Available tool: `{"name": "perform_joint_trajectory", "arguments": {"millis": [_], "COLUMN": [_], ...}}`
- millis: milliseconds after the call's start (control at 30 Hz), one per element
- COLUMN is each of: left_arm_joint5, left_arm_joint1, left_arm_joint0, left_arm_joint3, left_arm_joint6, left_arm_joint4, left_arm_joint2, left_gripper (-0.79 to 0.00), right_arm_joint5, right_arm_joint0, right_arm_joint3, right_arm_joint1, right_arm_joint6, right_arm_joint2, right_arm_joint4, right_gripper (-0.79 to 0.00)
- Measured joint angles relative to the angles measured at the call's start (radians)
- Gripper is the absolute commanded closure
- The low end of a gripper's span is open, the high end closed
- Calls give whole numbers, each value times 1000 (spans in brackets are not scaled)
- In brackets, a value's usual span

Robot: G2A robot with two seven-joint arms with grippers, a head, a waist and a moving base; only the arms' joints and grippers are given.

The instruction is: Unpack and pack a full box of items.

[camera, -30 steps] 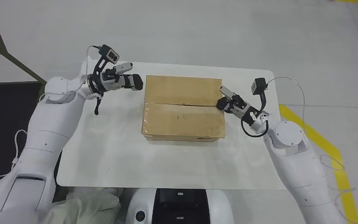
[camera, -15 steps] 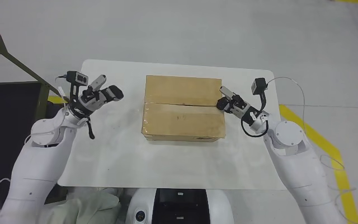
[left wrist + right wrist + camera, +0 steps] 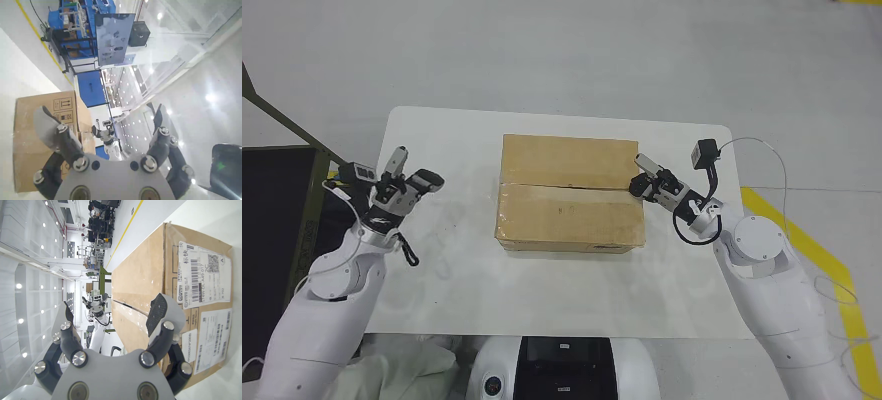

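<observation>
Cardboard box (image 3: 570,192): closed, flaps met along central seam, set at middle of white table (image 3: 442,280). Shipping labels (image 3: 205,275) carried on one box end. Right gripper (image 3: 640,174): held at labelled box end, level with seam, fingers spread, nothing grasped. Left gripper (image 3: 412,172): held well apart from opposite box end, fingers spread wide, empty.
</observation>
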Motion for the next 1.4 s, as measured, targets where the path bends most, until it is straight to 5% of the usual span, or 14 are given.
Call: {"name": "perform_joint_trajectory", "arguments": {"millis": [1067,1400], "left_arm_joint5": [28,51], "left_arm_joint1": [-5,-29], "left_arm_joint0": [6,146], "left_arm_joint3": [-20,-155], "left_arm_joint6": [30,238], "left_arm_joint4": [25,75], "left_arm_joint2": [3,-27], "left_gripper": [-785,-785], "right_arm_joint5": [0,0], "right_arm_joint0": [0,0], "right_arm_joint3": [0,0], "right_arm_joint1": [0,0], "right_arm_joint6": [0,0], "right_arm_joint2": [0,0], "right_arm_joint4": [0,0], "right_gripper": [-785,-785]}}
